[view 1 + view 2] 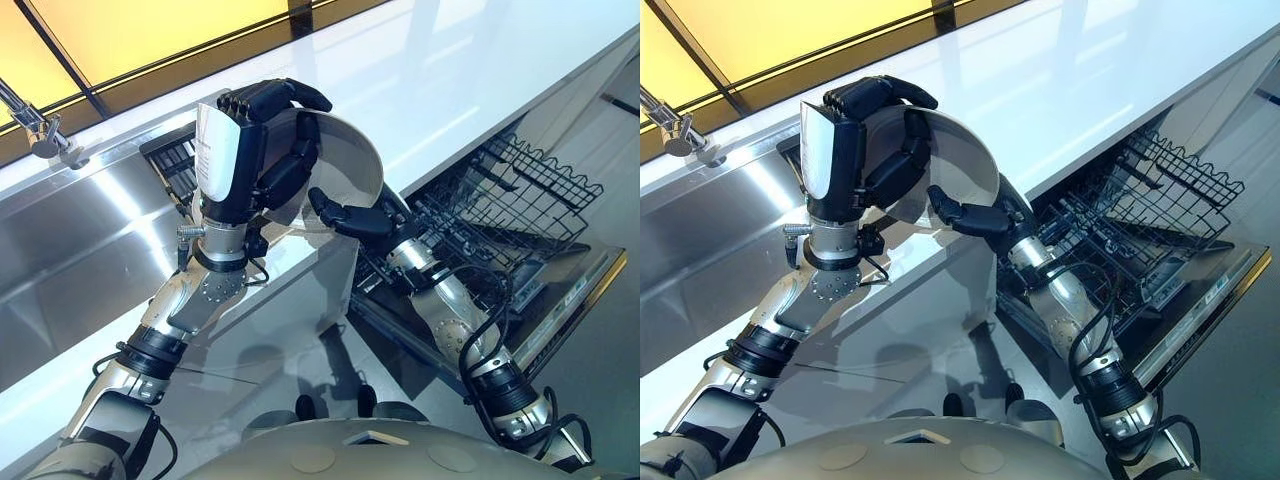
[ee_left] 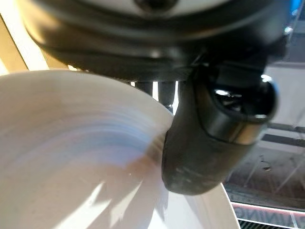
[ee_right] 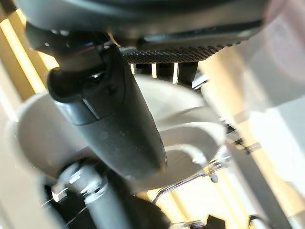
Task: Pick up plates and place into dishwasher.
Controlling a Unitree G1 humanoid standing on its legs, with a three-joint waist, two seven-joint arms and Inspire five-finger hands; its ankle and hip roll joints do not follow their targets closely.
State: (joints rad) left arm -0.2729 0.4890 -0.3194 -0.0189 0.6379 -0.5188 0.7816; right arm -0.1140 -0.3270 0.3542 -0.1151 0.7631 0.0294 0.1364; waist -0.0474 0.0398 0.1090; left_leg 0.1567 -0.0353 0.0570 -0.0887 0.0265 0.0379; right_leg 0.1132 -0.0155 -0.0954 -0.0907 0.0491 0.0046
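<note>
The left hand (image 1: pixel 240 150) covers much of the plate (image 1: pixel 350 160); only the plate's right portion and part of its rim are open to view from the head cameras. The left hand's fingers (image 1: pixel 275 98) are curled over the plate's upper rim, with the thumb (image 2: pixel 209 138) pressed on its face in the left wrist view. The right hand (image 1: pixel 350 215) meets the plate's lower edge, fingers curled at the rim; the exact contact is hard to make out, as the right wrist view is blurred.

The plate is held in the air above the edge of the white table (image 1: pixel 430 80), between the steel sink (image 1: pixel 70 230) and the open dishwasher (image 1: pixel 560 290). It stands tilted nearly on edge, its hollow face turned toward the robot's right and toward the camera. The dishwasher's wire rack (image 1: pixel 520 190) is pulled out, partly hidden behind the right arm.
</note>
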